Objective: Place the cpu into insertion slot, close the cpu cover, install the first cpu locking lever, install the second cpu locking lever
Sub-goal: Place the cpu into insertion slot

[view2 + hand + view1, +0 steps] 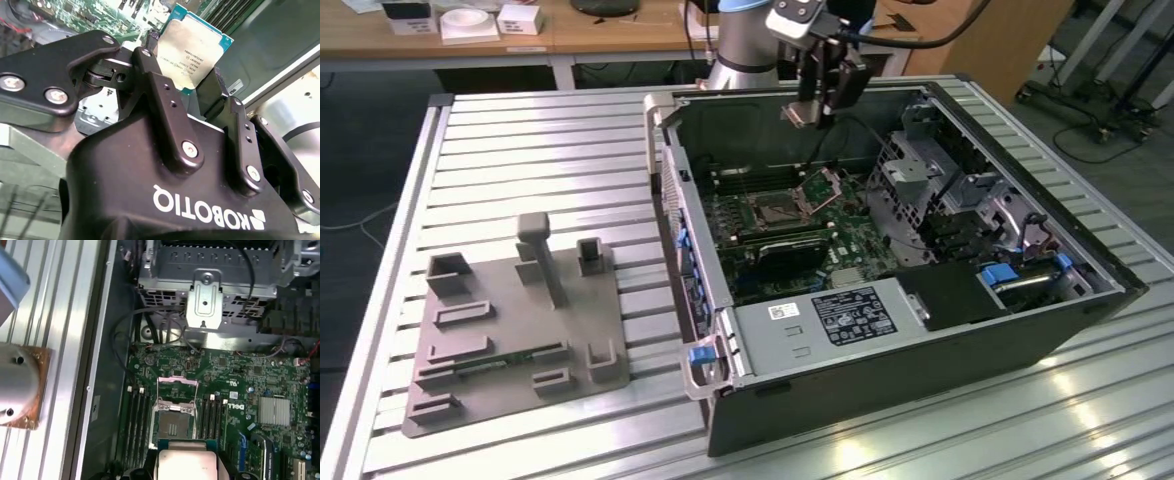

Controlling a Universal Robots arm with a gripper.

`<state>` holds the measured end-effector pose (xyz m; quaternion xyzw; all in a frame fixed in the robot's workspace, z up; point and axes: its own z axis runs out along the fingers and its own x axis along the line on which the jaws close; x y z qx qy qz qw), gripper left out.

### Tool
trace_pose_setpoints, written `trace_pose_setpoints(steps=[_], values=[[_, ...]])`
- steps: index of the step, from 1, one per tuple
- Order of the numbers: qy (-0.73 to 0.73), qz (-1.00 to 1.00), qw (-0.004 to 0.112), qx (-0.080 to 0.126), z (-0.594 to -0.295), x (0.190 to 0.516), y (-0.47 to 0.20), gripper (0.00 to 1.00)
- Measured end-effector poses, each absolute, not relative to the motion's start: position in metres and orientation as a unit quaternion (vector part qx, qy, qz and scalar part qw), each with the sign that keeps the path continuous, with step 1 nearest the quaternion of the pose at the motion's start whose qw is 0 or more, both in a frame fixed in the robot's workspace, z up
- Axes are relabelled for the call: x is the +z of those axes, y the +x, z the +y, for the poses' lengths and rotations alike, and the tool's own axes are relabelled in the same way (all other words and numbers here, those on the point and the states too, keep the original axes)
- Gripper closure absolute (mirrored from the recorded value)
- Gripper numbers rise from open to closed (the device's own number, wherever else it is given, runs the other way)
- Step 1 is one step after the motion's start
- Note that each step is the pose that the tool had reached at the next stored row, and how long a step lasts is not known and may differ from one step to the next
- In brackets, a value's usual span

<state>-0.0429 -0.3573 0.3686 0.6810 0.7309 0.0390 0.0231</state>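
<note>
At the exterior view's left, a grey fixture (520,330) lies on the slatted counter (534,170). Right of it stands an open computer case (894,380). Inside, the insertion slot (771,210) sits bare, the cpu cover (825,185) raised beside it. My fingers (156,87) are clamped on 2 edges of the cpu (192,47), high above the slot. I judge a tilted or offset descent could bend socket pins or strike the cover.

The cpu (186,465) hovers near the apparently open insertion slot (172,425).
</note>
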Motion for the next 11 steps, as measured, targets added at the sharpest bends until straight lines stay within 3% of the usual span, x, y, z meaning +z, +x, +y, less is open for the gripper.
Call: trace_pose_setpoints(steps=[11], values=[[0.738,0.673,0.026,0.037,-0.3573,0.3679,-0.043,0.46]])
